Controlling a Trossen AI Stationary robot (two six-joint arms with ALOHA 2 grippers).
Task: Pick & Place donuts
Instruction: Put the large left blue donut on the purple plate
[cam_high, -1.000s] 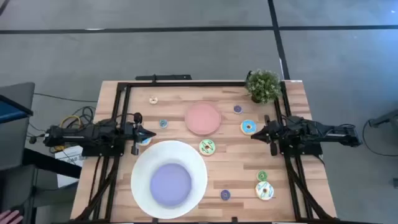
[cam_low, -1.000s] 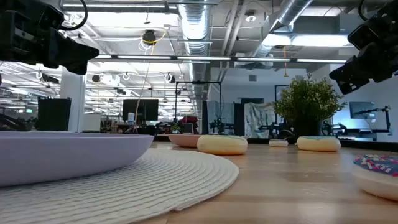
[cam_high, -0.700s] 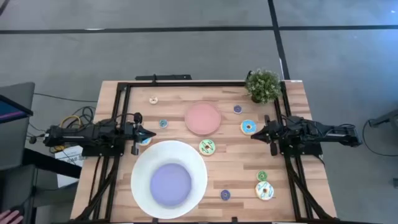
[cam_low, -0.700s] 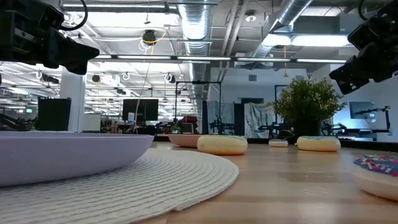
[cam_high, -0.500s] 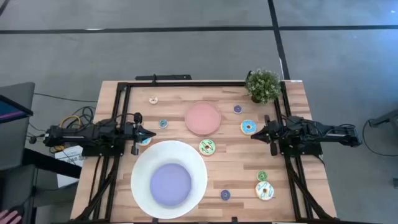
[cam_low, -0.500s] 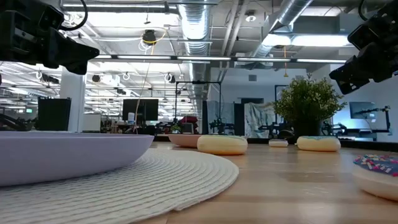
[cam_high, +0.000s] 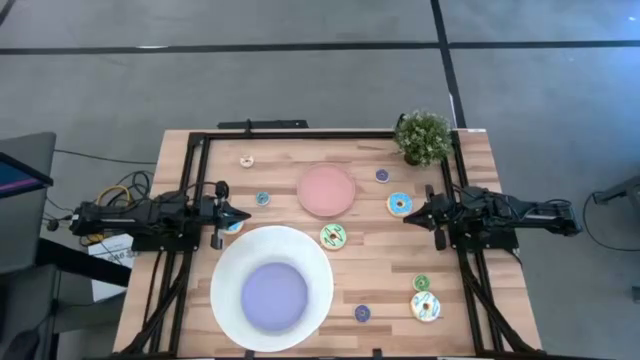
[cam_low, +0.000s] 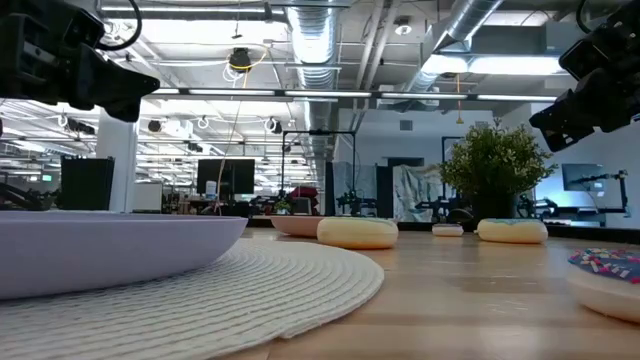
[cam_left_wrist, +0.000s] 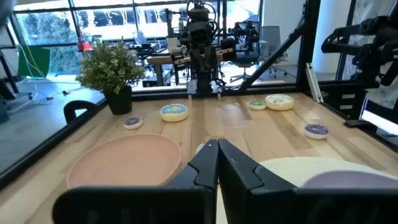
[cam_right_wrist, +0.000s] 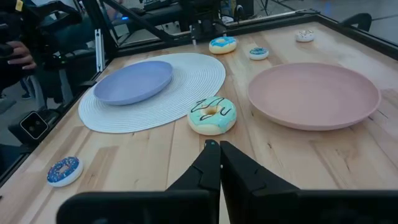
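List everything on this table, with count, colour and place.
Larger donuts: three; blue donut by the right gripper, green donut mid-table, white sprinkled donut right side.
Small donuts: five; cream donut, small blue donut, purple donut, small green donut, second purple donut.
Blue-iced donut: one, below the left gripper.
Pink plate: one, centre.
White placemat: one, lavender plate on it, left of middle.
Potted plant: one, green, right corner.
Table: one, wooden.
Left gripper: shut, left side.
Right gripper: shut, right side.
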